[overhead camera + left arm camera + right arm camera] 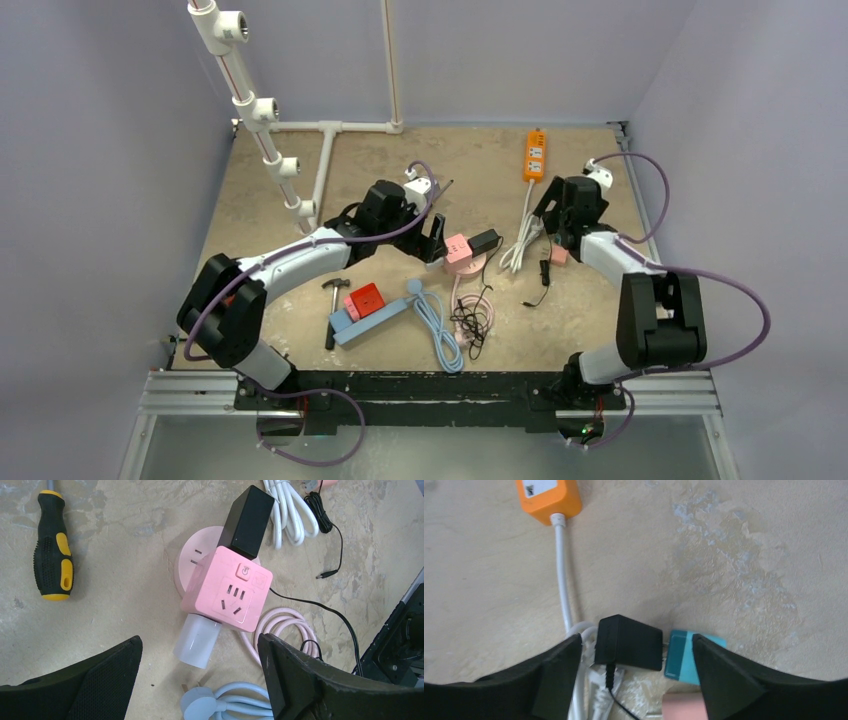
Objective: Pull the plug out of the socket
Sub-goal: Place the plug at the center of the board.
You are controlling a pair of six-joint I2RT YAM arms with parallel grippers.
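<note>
1. The left claw (200,642) hovers just above the pink socket cube (227,587), jaws wide apart and holding nothing.
2. A black plug (247,522) sits in the cube's far face, and a white plug (195,652) in its near face.
3. Right of the cube, the right claw (636,639) is spread open around a second black plug (629,642), which butts against a teal block (679,655).

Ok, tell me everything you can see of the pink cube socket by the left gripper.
The pink cube socket is a glossy plastic block with rounded edges. Its upward face carries a small power button and empty pin slots. A black adapter is plugged into one side, a white cylindrical plug into the opposite side. It sits over a round pink disc on the table, just ahead of the open left gripper, which does not touch it.
</note>
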